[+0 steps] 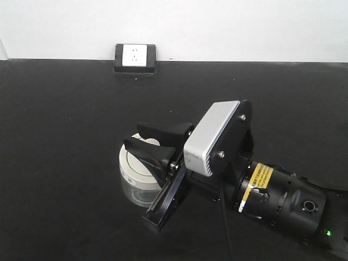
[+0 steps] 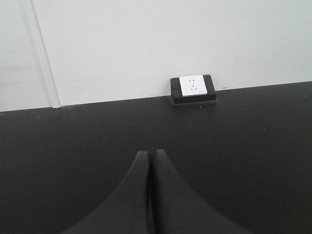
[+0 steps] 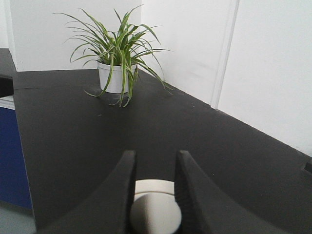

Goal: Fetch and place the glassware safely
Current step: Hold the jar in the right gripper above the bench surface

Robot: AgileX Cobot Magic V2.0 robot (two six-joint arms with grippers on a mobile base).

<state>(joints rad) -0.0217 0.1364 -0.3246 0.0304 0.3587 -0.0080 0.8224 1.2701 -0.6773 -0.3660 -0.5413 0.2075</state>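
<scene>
The glassware [image 1: 135,173] is a squat clear jar with a cream-white lid, standing on the black tabletop [image 1: 65,141] left of centre in the front view. My right gripper [image 1: 133,135] reaches over it from the right, one finger on each side of the lid's top. In the right wrist view the lid's round knob [image 3: 156,214] fills the gap of the right gripper [image 3: 156,155] and touches both fingers. My left gripper [image 2: 150,153] is shut with nothing in it, low over bare tabletop, and is out of the front view.
A black box with a white socket [image 1: 135,57] sits against the back wall. A potted spider plant [image 3: 116,68] stands at the far end of the table. The table's edge, with a blue cabinet [image 3: 9,161] below it, runs along the left of the right wrist view.
</scene>
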